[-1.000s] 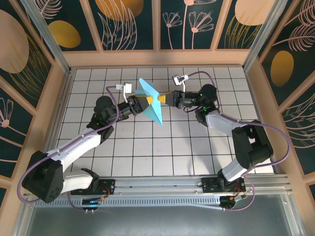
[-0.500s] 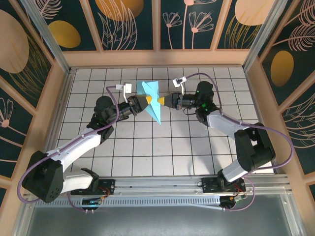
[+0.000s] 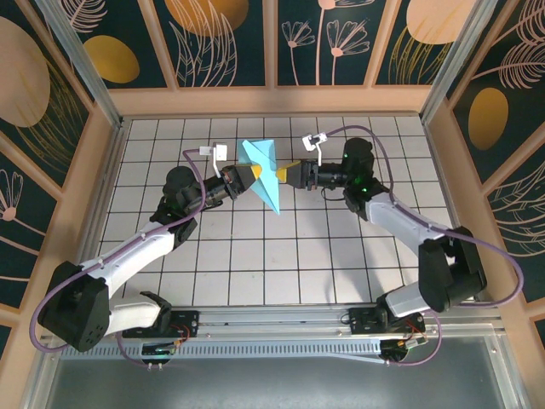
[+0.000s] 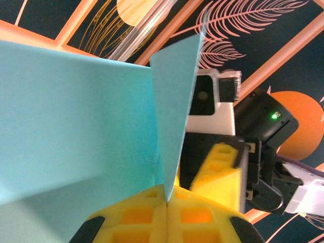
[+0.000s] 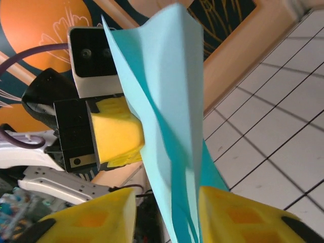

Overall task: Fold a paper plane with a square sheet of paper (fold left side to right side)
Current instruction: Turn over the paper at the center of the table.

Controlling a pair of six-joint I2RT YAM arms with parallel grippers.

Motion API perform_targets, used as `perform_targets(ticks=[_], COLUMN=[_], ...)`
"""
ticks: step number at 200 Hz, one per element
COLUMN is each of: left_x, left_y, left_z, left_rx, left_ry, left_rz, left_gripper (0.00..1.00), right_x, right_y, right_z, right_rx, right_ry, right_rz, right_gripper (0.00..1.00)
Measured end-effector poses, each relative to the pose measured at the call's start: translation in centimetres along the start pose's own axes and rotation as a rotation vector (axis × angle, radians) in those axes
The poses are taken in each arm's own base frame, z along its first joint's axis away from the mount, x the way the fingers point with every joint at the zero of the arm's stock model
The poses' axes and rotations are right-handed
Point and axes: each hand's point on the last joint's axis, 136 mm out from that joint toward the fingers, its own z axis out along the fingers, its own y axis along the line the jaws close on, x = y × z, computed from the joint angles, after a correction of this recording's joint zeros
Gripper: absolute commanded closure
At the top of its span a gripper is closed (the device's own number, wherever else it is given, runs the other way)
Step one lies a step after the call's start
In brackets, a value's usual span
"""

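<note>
Since a second ago the right gripper (image 3: 280, 173) stands with jaws parted, loosely straddling the paper (image 3: 261, 158), which hangs upright over the table's (image 3: 341, 247) far middle, pinched only by the tightly clamped left gripper (image 3: 253, 176), so it could sag or twist loose.

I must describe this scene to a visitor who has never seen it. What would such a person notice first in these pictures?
The folded light-blue paper catches the eye first, held in the air above the far middle of the white grid table. The left claw pinches it from the left; the right claw faces it from the right, its yellow jaws parted with the paper between them. Dark walls with orange flower patterns stand around.
</note>
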Motion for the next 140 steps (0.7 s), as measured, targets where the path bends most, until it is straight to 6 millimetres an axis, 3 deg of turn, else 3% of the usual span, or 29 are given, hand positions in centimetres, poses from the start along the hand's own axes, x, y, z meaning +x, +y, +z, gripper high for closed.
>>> perform_targets(ticks=[33, 66, 107, 140], left_x=[-0.2, -0.5, -0.6, -0.7], left_y=[-0.2, -0.7, -1.0, -1.4], left_z=[0.0, 0.0, 0.0, 0.1], left_rx=[0.007, 0.027, 0.04, 0.056], left_ry=[-0.006, -0.018, -0.023, -0.027], left_rz=[-0.012, -0.025, -0.036, -0.042], left_gripper=[1.0, 1.0, 1.0, 1.0], right_x=[-0.7, 0.1, 1.8, 2.5], right_y=[0.4, -0.2, -0.4, 0.1], right_z=[-1.3, -1.4, -0.3, 0.8], right_rx=[0.066, 0.084, 0.062, 0.011], right_ry=[-0.031, -0.024, 0.012, 0.038], right_rz=[-0.061, -0.054, -0.026, -0.014], right_gripper=[0.29, 0.2, 0.21, 0.37])
